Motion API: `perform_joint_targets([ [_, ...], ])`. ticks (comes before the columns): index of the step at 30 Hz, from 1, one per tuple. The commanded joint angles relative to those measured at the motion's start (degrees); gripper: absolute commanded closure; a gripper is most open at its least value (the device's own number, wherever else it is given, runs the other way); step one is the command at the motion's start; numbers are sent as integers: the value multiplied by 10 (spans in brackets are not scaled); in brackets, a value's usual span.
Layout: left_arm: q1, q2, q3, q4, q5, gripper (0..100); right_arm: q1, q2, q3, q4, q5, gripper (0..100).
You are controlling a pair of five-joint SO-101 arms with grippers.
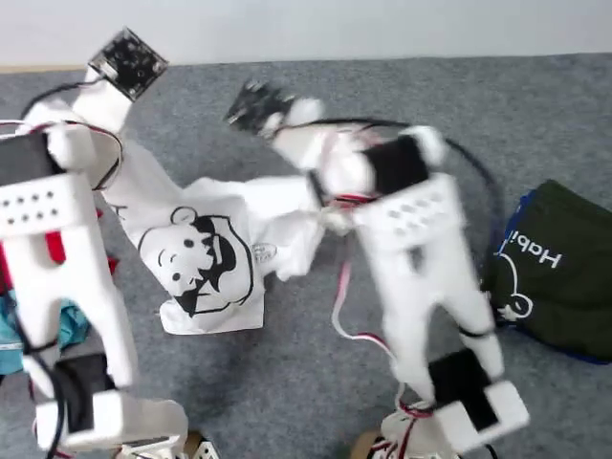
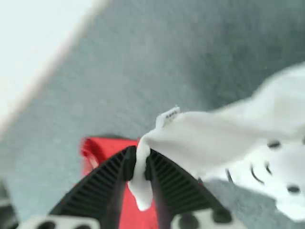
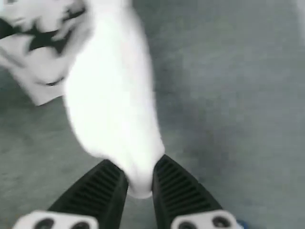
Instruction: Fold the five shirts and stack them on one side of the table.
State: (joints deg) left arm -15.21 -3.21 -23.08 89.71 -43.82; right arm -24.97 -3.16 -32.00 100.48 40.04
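Note:
A white shirt [image 1: 206, 253] with a black cartoon face print hangs lifted over the grey table [image 1: 535, 124], held up between both arms. My left gripper [image 2: 137, 164] is shut on a corner of this white shirt [image 2: 214, 138], with a red garment [image 2: 102, 150] below it. My right gripper [image 3: 139, 183] is shut on another bunched part of the white shirt [image 3: 112, 100]. In the high view the left arm [image 1: 57, 239] stands at the left and the right arm [image 1: 411, 239] in the middle. A folded dark green shirt [image 1: 559, 263] lies at the right edge.
Red and teal clothes [image 1: 14, 325] are piled at the left edge behind the left arm. A pale wall [image 1: 382, 24] runs along the table's far side. Bare grey table lies in front between the arm bases.

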Motion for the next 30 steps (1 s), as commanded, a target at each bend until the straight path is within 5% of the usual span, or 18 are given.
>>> perform_joint_targets([
  [1, 18, -78, -47, 3, 11, 994, 58, -71, -92, 12, 59, 987],
  [15, 40, -233, -138, 1, 11, 994, 201, -157, -375, 7, 167, 987],
  [24, 41, -308, -172, 6, 9, 994, 289, -201, -411, -86, 176, 987],
  [30, 42, -361, -138, 99, 9, 994, 289, -241, -411, -88, 226, 987],
])
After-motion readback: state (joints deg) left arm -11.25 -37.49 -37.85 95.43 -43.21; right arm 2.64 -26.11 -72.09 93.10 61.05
